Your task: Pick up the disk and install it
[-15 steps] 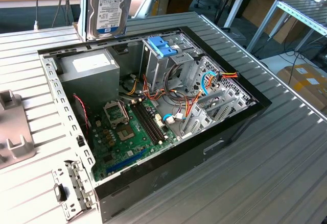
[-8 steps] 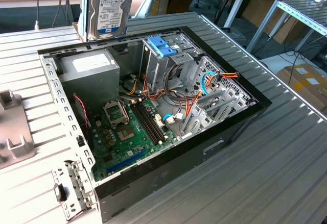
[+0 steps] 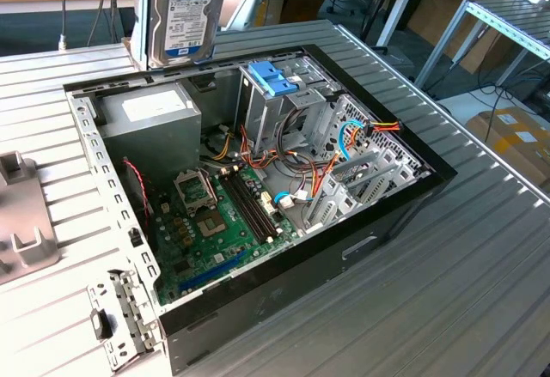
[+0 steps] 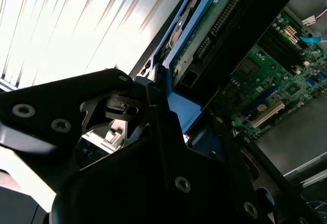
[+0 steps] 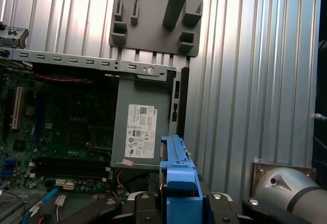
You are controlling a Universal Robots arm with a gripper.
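Up close, black jaws clamped, apparently, on the light-blue rail of the disk (image 5: 178,170). Held upright, clear above the open computer case (image 3: 284,295), over the corner by the power supply (image 3: 155,111). Could twist or slip in that plastic rail, or snag loose cables (image 3: 322,167) going down. Exterior view gives the labelled face and height; second wrist view, the circuit-board underside.

Black hand (image 4: 166,104) (silver screws (image 4: 183,184)), rounded grey wrist housing (image 5: 291,196)
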